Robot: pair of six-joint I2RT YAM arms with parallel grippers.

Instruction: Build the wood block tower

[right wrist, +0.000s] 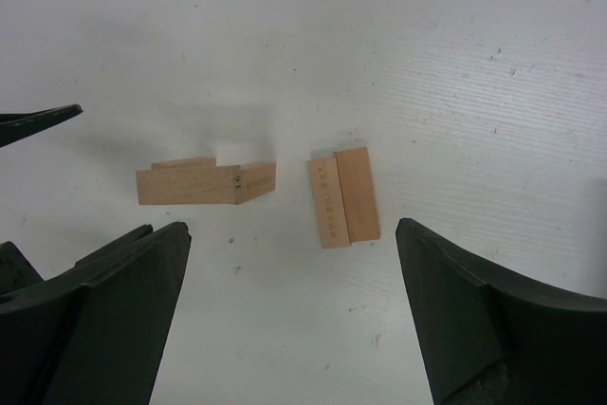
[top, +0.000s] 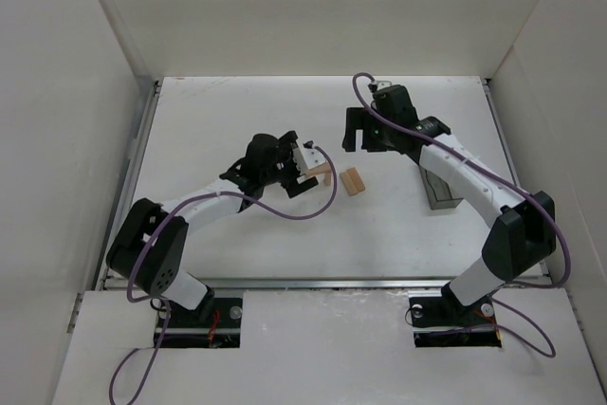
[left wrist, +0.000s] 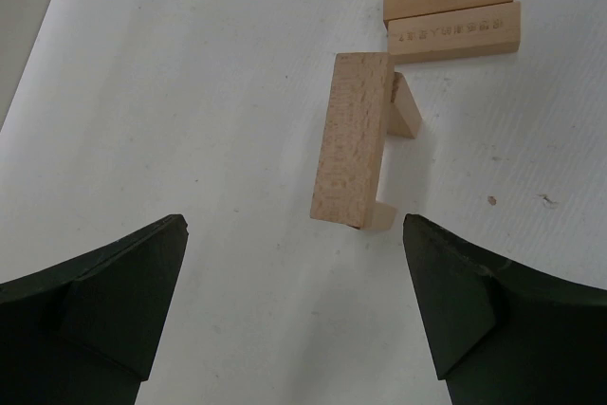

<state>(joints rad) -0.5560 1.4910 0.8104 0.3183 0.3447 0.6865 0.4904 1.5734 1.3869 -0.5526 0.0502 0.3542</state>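
Note:
Small tan wooden planks lie mid-table. One plank [left wrist: 354, 147] rests across two others, a small structure [top: 325, 175] that also shows in the right wrist view [right wrist: 204, 182]. Two more planks [top: 354, 182] lie flat side by side to its right, seen too in the left wrist view [left wrist: 453, 11] and the right wrist view [right wrist: 342, 196]. My left gripper [top: 305, 170] is open and empty just left of the structure; its fingers [left wrist: 123, 301] frame bare table. My right gripper [top: 365, 135] is open and empty, hovering behind the planks.
A small grey translucent bin [top: 441, 189] sits under my right forearm at the right. White walls enclose the table on three sides. The left arm's purple cable [top: 303, 211] loops in front of the planks.

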